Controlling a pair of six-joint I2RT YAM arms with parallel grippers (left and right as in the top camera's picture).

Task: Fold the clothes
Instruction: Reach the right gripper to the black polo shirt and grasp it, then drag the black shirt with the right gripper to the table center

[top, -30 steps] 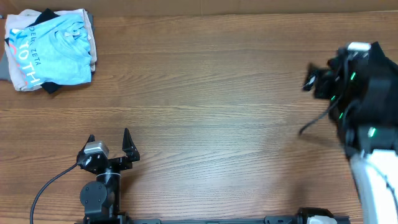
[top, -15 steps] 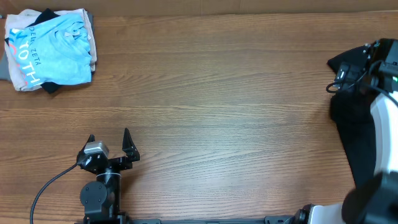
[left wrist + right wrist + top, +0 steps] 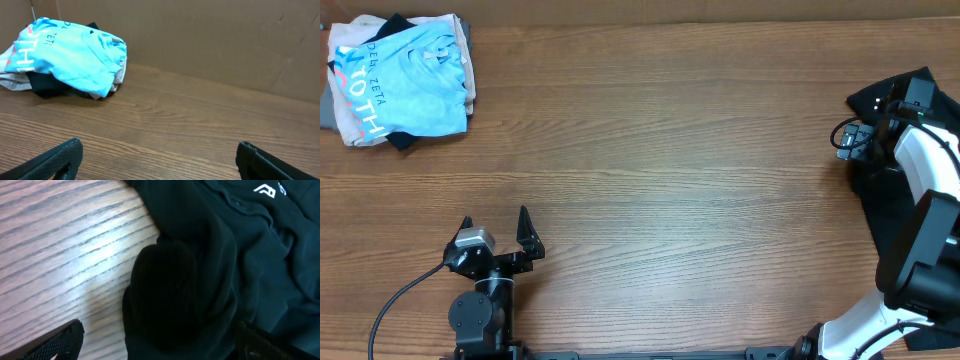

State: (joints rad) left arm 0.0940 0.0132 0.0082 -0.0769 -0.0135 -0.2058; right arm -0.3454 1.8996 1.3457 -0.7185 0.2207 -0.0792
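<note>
The clothes, a black T-shirt [image 3: 880,215], lie crumpled at the table's right edge. In the right wrist view the T-shirt [image 3: 215,255] shows a small white logo [image 3: 265,189] at the top. My right gripper [image 3: 852,137] hovers over the shirt's left edge. It stands open [image 3: 160,335], its fingers wide on either side of a bunched fold, not closed on it. My left gripper [image 3: 496,218] rests at the front left, open [image 3: 159,150], with only bare wood between its fingers.
A pile with a light blue shirt with white lettering [image 3: 405,80] sits at the back left corner; in the left wrist view this pile [image 3: 70,55] lies before a cardboard wall [image 3: 225,45]. The wooden table [image 3: 660,160] stretches between the two arms.
The right arm has swung round over the black shirt, and its gripper now points at the shirt's left edge. The left arm has not moved.
</note>
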